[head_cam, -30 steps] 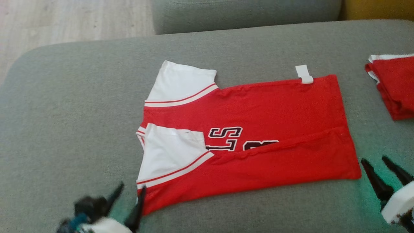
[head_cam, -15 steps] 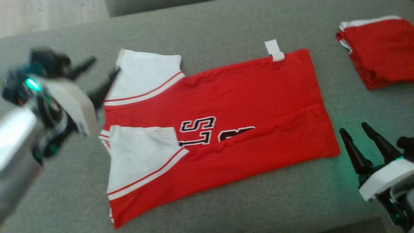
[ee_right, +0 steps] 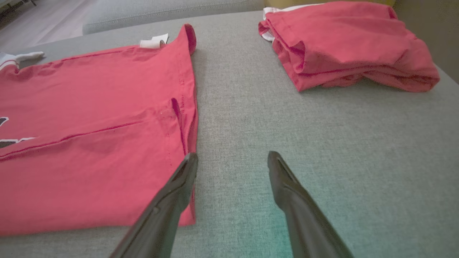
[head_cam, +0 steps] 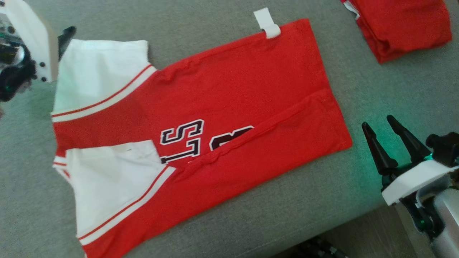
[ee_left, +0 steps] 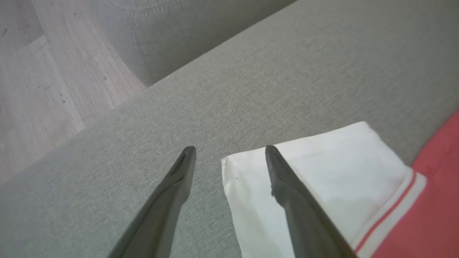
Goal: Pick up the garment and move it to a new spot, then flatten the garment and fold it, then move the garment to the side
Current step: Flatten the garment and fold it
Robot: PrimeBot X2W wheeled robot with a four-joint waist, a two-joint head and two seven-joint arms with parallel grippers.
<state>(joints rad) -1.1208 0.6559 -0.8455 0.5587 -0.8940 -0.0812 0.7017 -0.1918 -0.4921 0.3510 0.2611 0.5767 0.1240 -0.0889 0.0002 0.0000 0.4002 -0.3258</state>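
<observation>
Garment [head_cam: 222, 107] lies flat across mid-frame on the grey cushion [head_cam: 215, 21]. Your left gripper [ee_left: 229, 152], fingers apart, sits at its white sleeve [ee_left: 322, 172] upper left; your right gripper [head_cam: 378, 122], also spread, lower right.

A fold hides part of the lettering [head_cam: 181, 132] on the jersey [head_cam: 233, 82], and the head view's top edge crops the folded red garment [head_cam: 401, 28].
</observation>
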